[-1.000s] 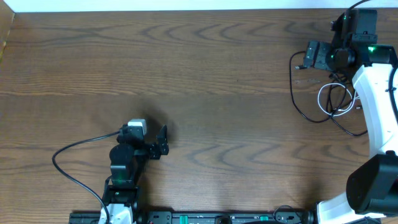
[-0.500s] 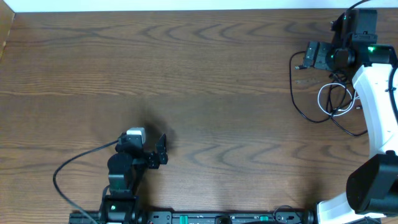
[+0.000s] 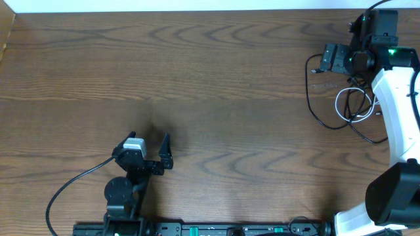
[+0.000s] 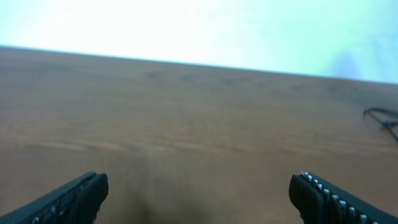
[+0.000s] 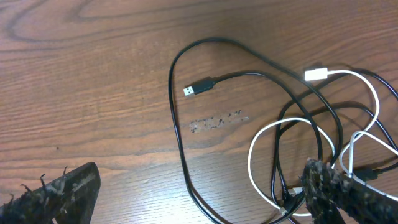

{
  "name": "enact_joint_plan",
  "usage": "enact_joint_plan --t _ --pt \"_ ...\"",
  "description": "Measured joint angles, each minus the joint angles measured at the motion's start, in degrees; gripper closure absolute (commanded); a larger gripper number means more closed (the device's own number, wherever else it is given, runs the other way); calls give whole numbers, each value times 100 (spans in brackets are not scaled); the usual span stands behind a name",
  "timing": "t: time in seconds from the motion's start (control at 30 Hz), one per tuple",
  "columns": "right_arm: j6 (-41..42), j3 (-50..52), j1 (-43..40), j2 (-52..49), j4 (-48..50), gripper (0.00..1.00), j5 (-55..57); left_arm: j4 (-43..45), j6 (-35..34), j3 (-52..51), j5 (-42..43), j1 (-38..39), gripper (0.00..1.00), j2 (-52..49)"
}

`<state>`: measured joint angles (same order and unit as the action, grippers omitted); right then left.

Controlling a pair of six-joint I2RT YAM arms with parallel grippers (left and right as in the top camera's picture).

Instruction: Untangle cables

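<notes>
My right gripper (image 5: pixel 199 180) and left gripper (image 4: pixel 199 193) sit wide, empty. I hold my right gripper still above the cords while my left tilts up away from them.

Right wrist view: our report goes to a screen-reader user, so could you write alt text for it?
A black cable and a white cable lie tangled in loops on a wooden table, the black one's USB plug free at the centre, pointing left. The right gripper is open, its fingers framing the bottom corners, holding nothing.
</notes>
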<state>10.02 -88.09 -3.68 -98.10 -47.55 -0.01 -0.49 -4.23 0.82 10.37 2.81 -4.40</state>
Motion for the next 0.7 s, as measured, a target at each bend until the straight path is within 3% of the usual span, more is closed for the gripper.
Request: enact_joint_plan --t 0.7 --pt "0 0 0 0 2 1 0 -9 -592 2 0 0 2 376"
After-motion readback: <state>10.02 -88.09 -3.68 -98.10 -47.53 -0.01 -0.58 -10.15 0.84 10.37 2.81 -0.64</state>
